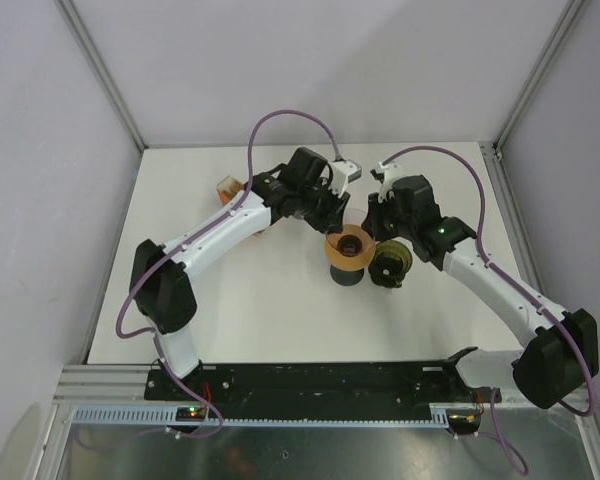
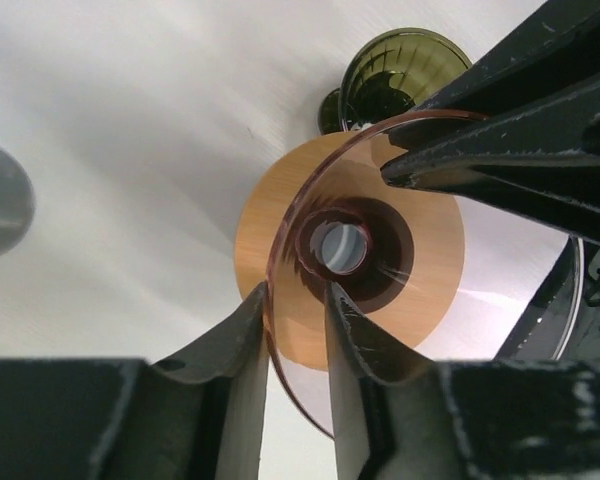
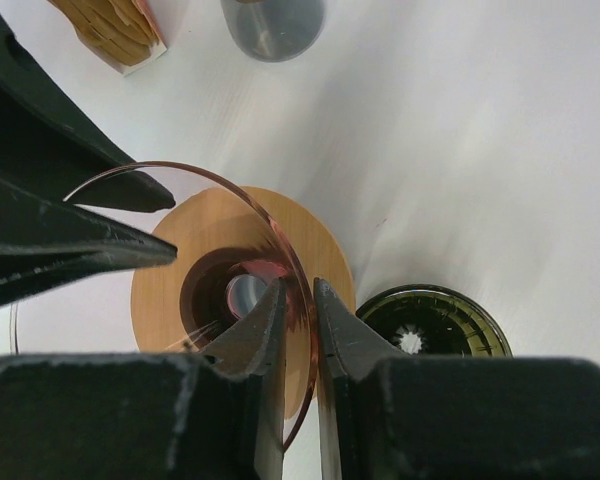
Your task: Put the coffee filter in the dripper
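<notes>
Sitting stacked at the desk's (image 1: 280, 320) left behind the left arm, the coffee filters (image 3: 110, 30) lie well apart from both grippers. At the glass dripper (image 1: 350, 247), the left fingers (image 2: 230, 380) straddle its rim, slightly parted, while the right fingers (image 3: 255, 370) pinch the opposite rim.

so the dripper (image 1: 350, 245) rim sits between the fingers of both left gripper (image 2: 292, 300) and right gripper (image 3: 300, 290), other dripper (image 3: 432, 322) just beside the right one, filter stack (image 3: 110, 30) well beyond

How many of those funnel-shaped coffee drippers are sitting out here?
2. The clear pink dripper sits in the middle of the table; the dark green dripper stands just right of it in the overhead view. More could be hidden from these views.
</notes>
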`<action>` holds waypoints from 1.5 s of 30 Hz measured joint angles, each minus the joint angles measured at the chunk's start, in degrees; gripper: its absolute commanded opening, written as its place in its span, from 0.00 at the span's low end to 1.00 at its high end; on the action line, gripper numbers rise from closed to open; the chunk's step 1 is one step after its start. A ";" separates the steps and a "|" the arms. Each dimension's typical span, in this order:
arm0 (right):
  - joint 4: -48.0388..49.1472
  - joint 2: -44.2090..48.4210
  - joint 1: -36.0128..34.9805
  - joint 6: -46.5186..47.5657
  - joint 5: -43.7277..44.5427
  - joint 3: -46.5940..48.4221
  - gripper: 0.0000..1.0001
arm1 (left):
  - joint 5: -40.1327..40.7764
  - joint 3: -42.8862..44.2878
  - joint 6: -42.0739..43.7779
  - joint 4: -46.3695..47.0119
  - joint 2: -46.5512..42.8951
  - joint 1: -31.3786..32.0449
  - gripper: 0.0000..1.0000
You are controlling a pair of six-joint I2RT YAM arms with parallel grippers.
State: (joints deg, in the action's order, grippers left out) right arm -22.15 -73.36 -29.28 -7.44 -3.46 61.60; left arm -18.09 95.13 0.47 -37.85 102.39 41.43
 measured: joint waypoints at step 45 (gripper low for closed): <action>-10.25 -3.23 -2.27 3.50 2.67 4.44 0.65 | -0.55 6.88 0.61 -3.69 -0.87 -4.20 0.62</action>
State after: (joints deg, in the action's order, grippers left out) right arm -32.40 -76.60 -31.55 -3.95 -0.80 66.04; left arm -18.63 102.02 1.08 -41.54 101.51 37.23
